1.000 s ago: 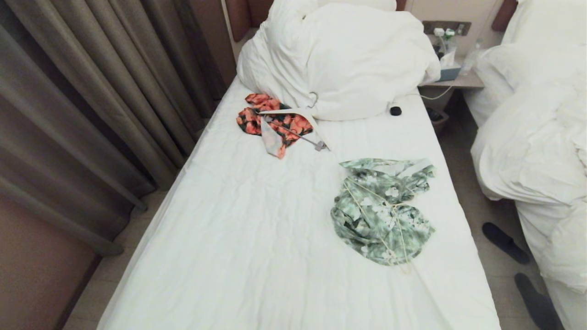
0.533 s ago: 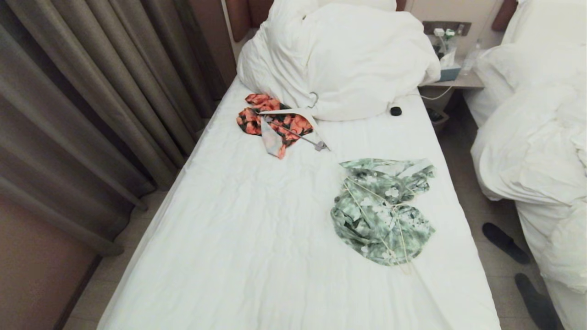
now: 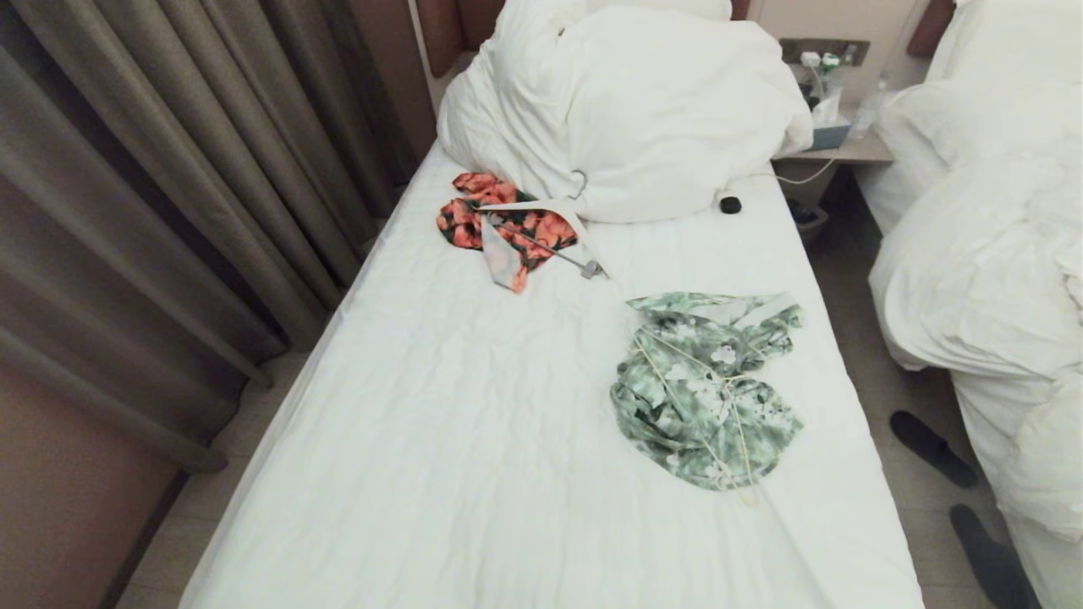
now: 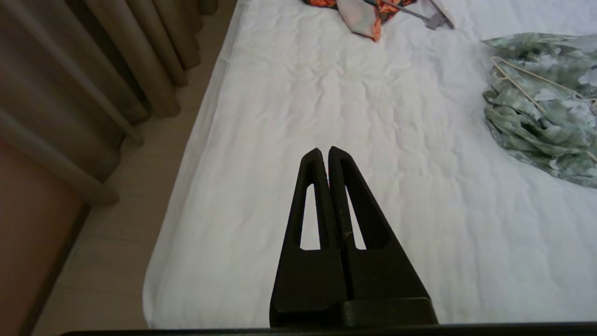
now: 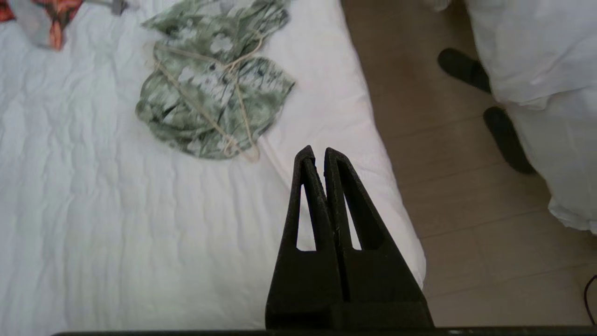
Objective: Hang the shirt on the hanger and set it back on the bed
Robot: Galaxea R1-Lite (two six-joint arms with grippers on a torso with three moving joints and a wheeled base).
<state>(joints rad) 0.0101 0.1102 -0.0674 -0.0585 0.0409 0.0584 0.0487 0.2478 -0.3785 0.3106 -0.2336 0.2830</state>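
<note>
The green floral shirt (image 3: 706, 389) lies crumpled near the right edge of the bed (image 3: 474, 440), with the cream wire hanger (image 3: 728, 397) lying on top of it. The left gripper (image 4: 325, 151) hovers over bare sheet near the left edge, fingers pressed together and empty; the right gripper (image 5: 317, 151) hangs likewise closed and empty over the right edge, short of the shirt

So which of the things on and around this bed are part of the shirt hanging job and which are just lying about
Job:
- shirt
- hanger, lying on top of it
- bed

Lying about:
- orange-red garment
- white hanger
- small black object
- dark slippers
- curtains
</note>
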